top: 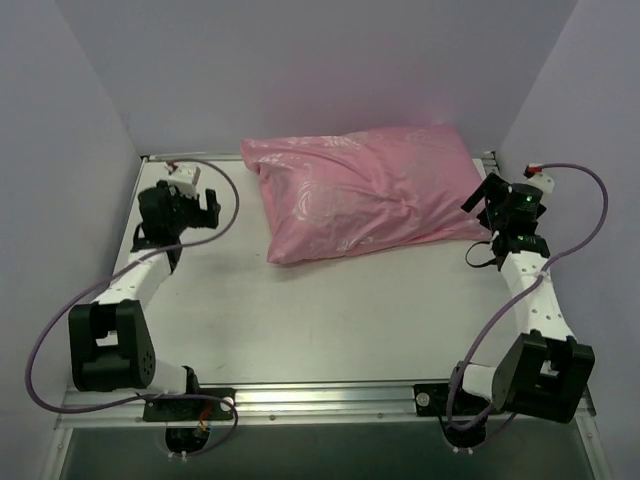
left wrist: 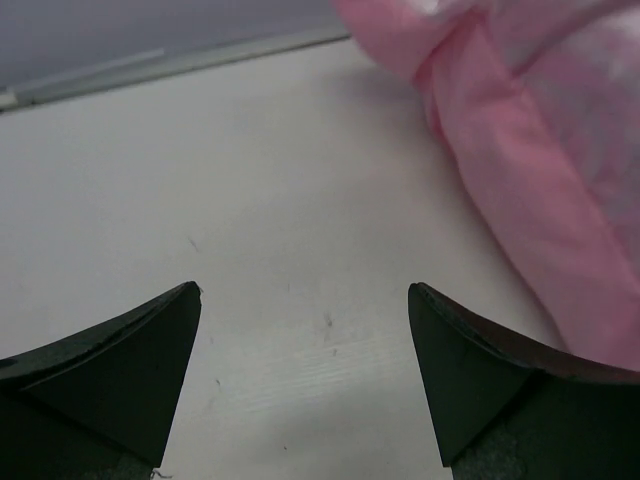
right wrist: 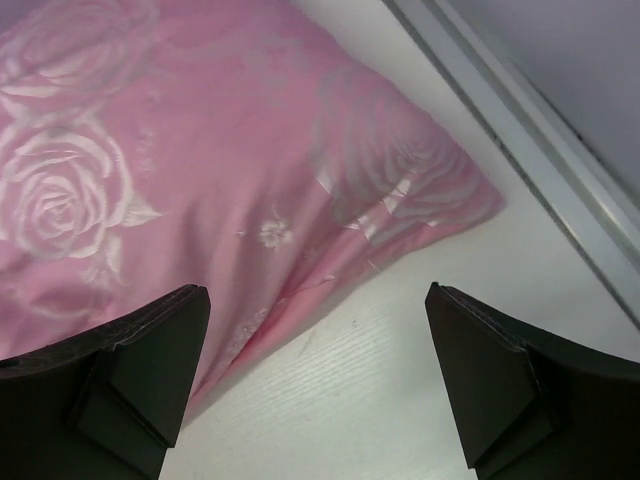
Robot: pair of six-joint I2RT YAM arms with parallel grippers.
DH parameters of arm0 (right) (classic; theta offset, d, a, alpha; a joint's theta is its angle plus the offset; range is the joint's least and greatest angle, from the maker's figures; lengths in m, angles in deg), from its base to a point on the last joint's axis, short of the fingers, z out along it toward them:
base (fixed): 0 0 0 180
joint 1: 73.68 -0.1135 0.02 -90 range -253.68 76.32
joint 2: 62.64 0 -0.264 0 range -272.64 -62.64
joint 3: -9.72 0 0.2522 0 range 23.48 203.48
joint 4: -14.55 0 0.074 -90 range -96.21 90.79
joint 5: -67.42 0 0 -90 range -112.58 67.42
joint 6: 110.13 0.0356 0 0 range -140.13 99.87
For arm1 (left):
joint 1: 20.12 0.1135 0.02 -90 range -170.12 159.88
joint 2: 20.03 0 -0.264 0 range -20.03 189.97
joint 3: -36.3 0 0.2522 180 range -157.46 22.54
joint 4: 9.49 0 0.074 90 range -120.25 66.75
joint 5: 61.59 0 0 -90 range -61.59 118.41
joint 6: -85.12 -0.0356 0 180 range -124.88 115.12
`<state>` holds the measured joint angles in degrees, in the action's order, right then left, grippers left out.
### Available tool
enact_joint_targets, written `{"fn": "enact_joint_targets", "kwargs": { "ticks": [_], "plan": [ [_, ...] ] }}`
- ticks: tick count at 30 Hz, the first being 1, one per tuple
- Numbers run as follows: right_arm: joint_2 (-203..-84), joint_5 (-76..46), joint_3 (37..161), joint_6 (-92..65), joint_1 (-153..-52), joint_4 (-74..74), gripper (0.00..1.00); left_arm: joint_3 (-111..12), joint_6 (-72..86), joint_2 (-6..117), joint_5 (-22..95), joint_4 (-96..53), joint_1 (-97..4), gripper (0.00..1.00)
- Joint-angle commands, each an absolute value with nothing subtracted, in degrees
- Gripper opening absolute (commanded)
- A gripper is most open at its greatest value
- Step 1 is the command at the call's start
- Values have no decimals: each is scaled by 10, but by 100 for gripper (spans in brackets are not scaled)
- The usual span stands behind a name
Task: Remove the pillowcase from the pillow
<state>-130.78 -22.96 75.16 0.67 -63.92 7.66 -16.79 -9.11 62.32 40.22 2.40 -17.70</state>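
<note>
Looking from the top view: my left gripper hangs over the table, jaws apart, nothing held. The pillowcase lies just ahead of it, to its right, not touching. It is stuffed full and the pillow inside is covered, not visible. My right gripper is at the pillowcase's other end, near its near-right corner, jaws spread. I can't tell from here whether it touches the fabric.

Left wrist view: left gripper is wide open with bare table between the fingers. The pillowcase is ahead and to the right, its edge running down past the right finger, close beside it. I can't tell if they touch.

Right wrist view: right gripper is wide open and empty. The pillowcase is ahead and left, with rose print and wrinkles. Its corner sits ahead of the right finger, on the table. The left finger overlaps the fabric edge in view. A metal rail is ahead to the right.
</note>
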Motion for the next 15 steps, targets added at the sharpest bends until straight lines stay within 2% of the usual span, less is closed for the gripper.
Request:
{"fn": "enact_joint_targets", "kwargs": {
  "ticks": [1,4,7,12,15],
  "plan": [
    [-1374,-116,791,49,-600,12,95,-408,-148,592,545,-382,-171,94],
    [-1423,-90,798,72,-557,26,95,-461,-189,571,606,-518,-202,94],
    [-1468,-44,799,113,-494,75,94,-461,-231,562,586,-582,-293,94],
    [-1534,-6,844,151,-456,128,92,-429,-243,592,471,-569,-412,94],
    [-1573,-36,864,165,-456,153,92,-429,-240,620,433,-535,-434,94]
  ]
}}
